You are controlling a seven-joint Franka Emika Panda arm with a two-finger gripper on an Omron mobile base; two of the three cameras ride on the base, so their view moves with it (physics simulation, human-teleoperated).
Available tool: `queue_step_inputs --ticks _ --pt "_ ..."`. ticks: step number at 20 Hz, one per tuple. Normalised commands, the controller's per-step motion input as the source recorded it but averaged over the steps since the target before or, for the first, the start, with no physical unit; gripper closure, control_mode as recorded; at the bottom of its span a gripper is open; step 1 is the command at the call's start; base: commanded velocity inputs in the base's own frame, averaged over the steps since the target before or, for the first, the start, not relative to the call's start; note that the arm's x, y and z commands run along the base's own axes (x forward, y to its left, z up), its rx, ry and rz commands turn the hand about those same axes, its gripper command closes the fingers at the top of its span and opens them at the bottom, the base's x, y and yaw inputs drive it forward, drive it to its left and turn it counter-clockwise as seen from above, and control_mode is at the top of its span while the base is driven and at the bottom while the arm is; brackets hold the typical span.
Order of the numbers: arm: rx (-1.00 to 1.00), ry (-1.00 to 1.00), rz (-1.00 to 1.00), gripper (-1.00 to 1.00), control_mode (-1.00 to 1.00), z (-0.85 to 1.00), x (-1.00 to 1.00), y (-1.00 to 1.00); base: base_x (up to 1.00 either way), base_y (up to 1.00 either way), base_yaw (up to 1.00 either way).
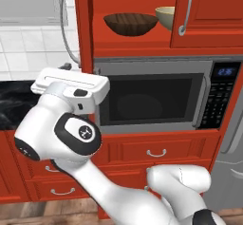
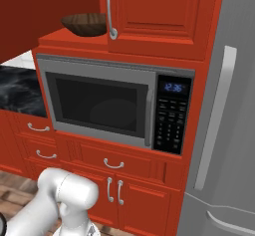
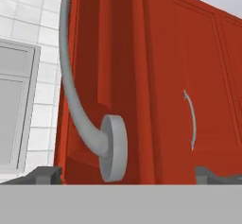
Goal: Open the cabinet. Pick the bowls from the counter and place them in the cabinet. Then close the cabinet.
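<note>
Right in front of the pincer [image 3: 124,173], whose two fingertips stand wide apart with nothing between them, hangs the lower mounting disc of the long curved handle [image 3: 75,105] on the open left door [image 3: 113,67] of the cabinet [image 1: 209,15]. Both bowls look already stowed: the dark wooden bowl [image 1: 131,23] and the pale bowl [image 1: 166,16] sit side by side on the cabinet's shelf above the microwave [image 1: 156,96], so the step in hand is, by my reading, shutting that door.

To do it well, the push should go against the door's outer face or the handle, near the free edge rather than near the hinge (more leverage, less strain). Grasping is hardly needed; open fingers laid flat would serve. The sweep should follow the door's arc, so the wrist does not jam between the door and the right door [image 1: 213,10], which stands closed. Beyond, the black countertop [image 1: 14,100] lies low to the left, well apart from the work.
</note>
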Motion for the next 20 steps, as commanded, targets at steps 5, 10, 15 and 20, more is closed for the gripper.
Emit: queue_step_inputs --ticks 5,10,15,20 --pt "0.00 0.00 -0.07 -1.00 -1.00 -0.19 0.47 -0.54 0.00 0.00 0.00" --pt "0.00 0.00 -0.05 -1.00 -1.00 -0.04 0.35 -0.63 0.00 0.00 0.00" --pt "0.00 0.00 -0.07 -1.00 -1.00 0.00 0.39 -0.47 0.00 0.00 0.00" --pt "0.00 0.00 -0.06 -1.00 -1.00 0.00 0.41 -0.39 0.00 0.00 0.00"
